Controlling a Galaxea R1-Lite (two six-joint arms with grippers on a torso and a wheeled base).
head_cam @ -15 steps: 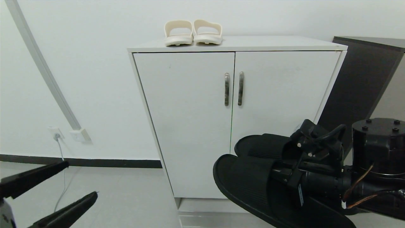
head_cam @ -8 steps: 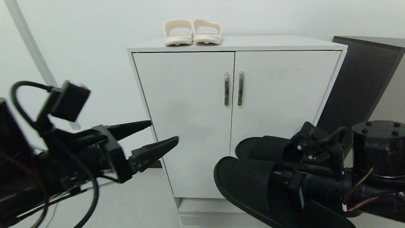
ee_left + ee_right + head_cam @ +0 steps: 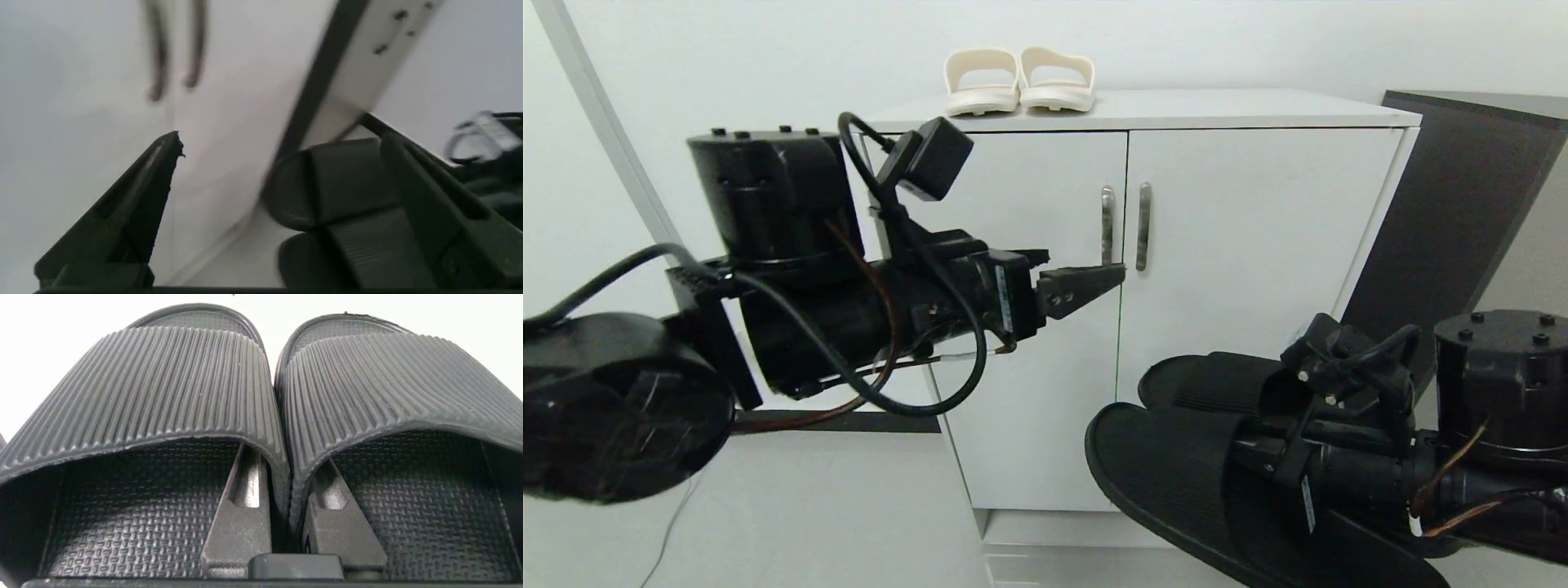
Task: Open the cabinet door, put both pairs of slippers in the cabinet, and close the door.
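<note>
Black slippers (image 3: 1168,474) clamped in the right gripper (image 3: 286,482) point lengthwise, toes-first, at the cabinet (image 3: 1258,229); left gripper (image 3: 279,143) gapes wide.

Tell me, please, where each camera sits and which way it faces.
Head view: on the head, facing forward and down at the white two-door cabinet, cream slippers on top; shows the left gripper by the metal handles.
Left wrist view: on the left wrist, looking past its open gripper at the cabinet doors.
Right wrist view: on the right wrist, looking along the right gripper into the ribbed black slippers it holds.
Shared: black slippers appear in all three.
</note>
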